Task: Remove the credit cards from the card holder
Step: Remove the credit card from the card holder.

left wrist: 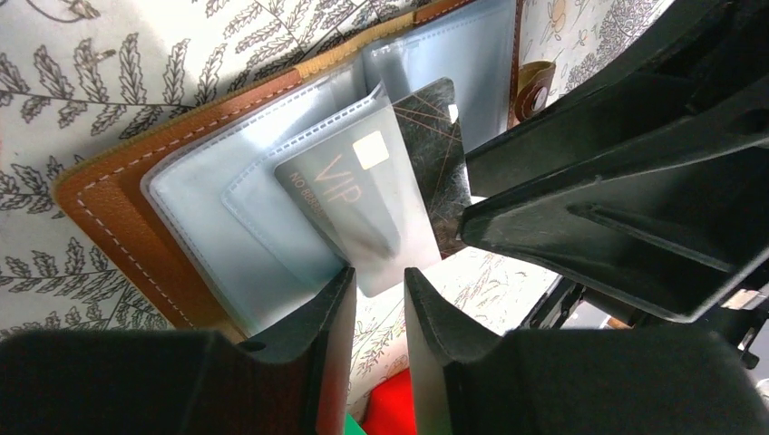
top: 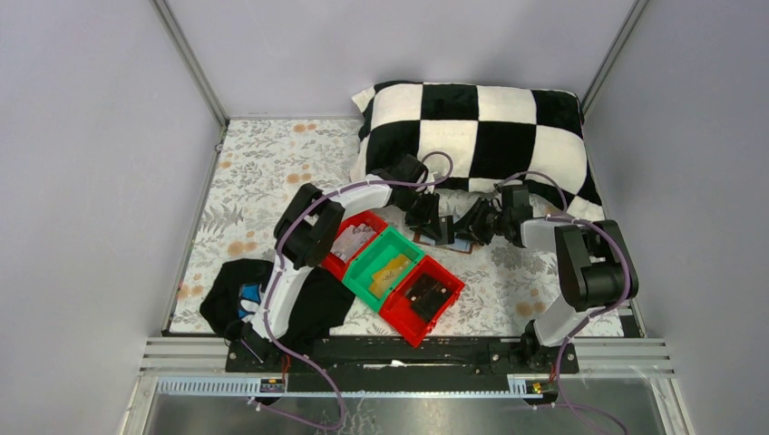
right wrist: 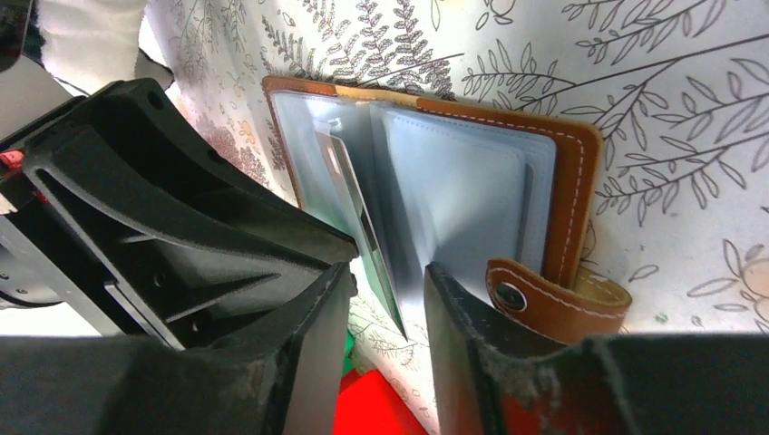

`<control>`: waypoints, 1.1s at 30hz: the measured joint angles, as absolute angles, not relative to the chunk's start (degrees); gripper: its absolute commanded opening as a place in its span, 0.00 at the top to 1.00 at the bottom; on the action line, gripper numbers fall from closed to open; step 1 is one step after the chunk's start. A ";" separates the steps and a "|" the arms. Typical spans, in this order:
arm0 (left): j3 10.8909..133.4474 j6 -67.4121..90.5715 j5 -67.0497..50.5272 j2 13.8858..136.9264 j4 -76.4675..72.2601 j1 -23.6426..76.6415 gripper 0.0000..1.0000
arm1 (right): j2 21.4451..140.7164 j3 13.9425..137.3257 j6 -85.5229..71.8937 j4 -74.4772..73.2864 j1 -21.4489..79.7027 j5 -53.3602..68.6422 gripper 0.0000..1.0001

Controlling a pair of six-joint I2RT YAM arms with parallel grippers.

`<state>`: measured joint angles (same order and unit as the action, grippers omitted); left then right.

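Nearest to me, by the arm bases, a black cloth is lying bunched on the bench. Just past it, three bins are sitting in a slanted row. A red bin is holding a black boxy object, and a green bin is holding a yellow-tan piece. In the second red bin something pale is showing (I cannot tell what it is).

Beyond the bins, both arms are bending in over the card holder, which is lying open on the floral cover with its brown leather underneath. The left gripper is hovering at the lower edge of the clear sleeves, its jaws parted a little. A sleeve corner is poking between them and nothing is being pinched. The right gripper is coming in from the other side, its jaws also apart. They are straddling one raised sleeve leaf without clamping it.

A grey VIP card with a dark marbled end is sitting partly out of its sleeve. So I'm judging the job under way: neither gripper is holding a card, and the visible card is waiting to be drawn fully out.

Farthest back, a black-and-white checked pillow is resting against the wall.
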<state>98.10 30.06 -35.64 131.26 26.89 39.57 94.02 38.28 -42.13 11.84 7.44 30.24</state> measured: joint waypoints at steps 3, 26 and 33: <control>98.10 30.06 -35.99 131.35 26.72 39.53 0.69 | 95.64 37.71 -43.27 14.31 7.42 32.21 0.70; 97.97 30.04 -36.71 131.37 26.46 38.35 0.68 | 88.23 35.22 -43.11 10.72 7.33 30.00 1.00; 97.97 30.11 -36.77 131.31 26.46 37.71 0.65 | 81.71 35.11 -41.69 3.18 7.33 25.10 1.00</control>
<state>97.97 30.11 -36.77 131.31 26.46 37.71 81.71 35.11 -41.69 3.18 7.33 25.10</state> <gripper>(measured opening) 0.335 0.017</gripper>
